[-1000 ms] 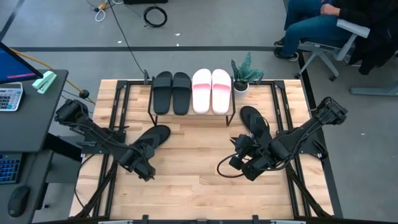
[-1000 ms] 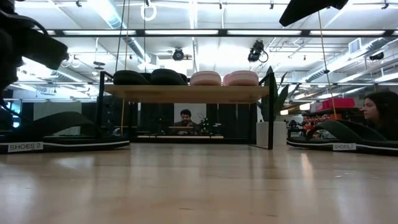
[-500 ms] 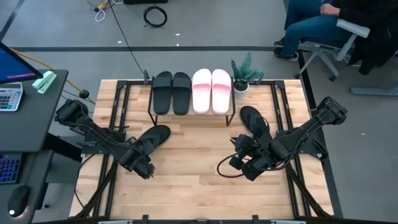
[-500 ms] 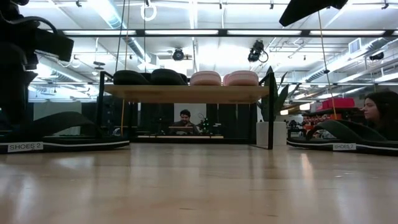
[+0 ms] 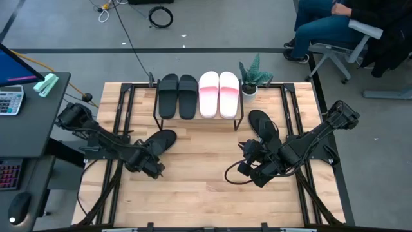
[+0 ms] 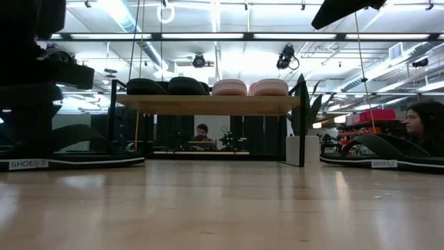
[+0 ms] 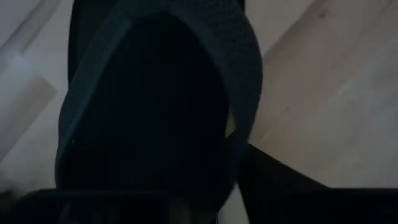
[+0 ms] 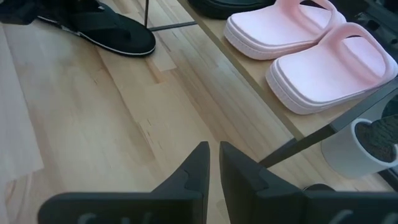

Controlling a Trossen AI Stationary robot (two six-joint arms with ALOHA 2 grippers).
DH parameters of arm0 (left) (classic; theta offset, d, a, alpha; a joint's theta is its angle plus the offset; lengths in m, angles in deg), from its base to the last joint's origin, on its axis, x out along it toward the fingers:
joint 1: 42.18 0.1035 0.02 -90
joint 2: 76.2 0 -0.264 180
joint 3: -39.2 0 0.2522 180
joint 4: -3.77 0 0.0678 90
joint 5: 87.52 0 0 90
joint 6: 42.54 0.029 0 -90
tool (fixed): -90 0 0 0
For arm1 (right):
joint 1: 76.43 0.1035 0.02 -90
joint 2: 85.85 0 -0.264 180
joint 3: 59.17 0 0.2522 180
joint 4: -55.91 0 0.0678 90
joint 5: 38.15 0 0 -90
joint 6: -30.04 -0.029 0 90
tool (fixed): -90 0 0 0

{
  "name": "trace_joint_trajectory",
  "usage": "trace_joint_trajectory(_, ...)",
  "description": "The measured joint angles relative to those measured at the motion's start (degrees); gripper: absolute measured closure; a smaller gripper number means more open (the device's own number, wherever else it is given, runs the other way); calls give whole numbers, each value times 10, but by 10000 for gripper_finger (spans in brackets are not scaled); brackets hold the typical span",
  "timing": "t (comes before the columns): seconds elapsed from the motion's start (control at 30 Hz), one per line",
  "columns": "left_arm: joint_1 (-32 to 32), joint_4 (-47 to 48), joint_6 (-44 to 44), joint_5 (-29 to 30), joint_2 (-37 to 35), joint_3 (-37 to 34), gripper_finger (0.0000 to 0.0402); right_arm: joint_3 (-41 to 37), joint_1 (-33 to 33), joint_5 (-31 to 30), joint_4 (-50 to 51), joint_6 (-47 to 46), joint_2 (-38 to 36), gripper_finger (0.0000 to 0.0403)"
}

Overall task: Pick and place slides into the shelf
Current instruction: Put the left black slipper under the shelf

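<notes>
**High view: left arm down on the left flip-flop**

High view, item by item. Shelf (image 5: 197,120): far centre of the table, holding two black slides (image 5: 177,95) and two pink slides (image 5: 219,93) side by side. Four of six are placed.

Left flip-flop (image 5: 158,140): flat on the table, in front of the shelf's left end. My left gripper (image 5: 150,167) has moved in over its heel end within the last second, from a spot just beside it. My fingers have been narrowing meanwhile, but I cannot tell whether they have closed on the sole; the left wrist view shows the dark sandal in the middle with table on both sides.

Right flip-flop (image 5: 263,127): flat on the table, in front of the plant (image 5: 253,75), untouched.

Right gripper (image 8: 213,163): waiting near that flip-flop, holding nothing, fingers almost pressed together with a thin gap between them.

Judgement: the grasp on the fifth sandal is beginning; lift and carry to the shelf remain.
</notes>
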Motion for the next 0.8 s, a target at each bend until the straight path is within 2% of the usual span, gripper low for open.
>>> trace_joint_trajectory(0.13,-2,-27,-5,8,1,35,381,0,0,0,0,11,0,360)
trace_joint_trajectory(0.17,-2,-39,-3,12,1,46,388,0,0,0,0,16,0,360)
trace_joint_trajectory(0.3,3,-75,26,88,1,91,382,0,0,0,0,19,0,360)
trace_joint_trajectory(0.43,39,-106,65,155,1,121,391,0,0,0,0,15,0,360)
trace_joint_trajectory(0.6,103,-205,133,157,5,129,388,0,0,0,0,14,0,360)
trace_joint_trajectory(0.8,151,-245,121,93,59,129,391,0,0,0,-2,14,0,360)
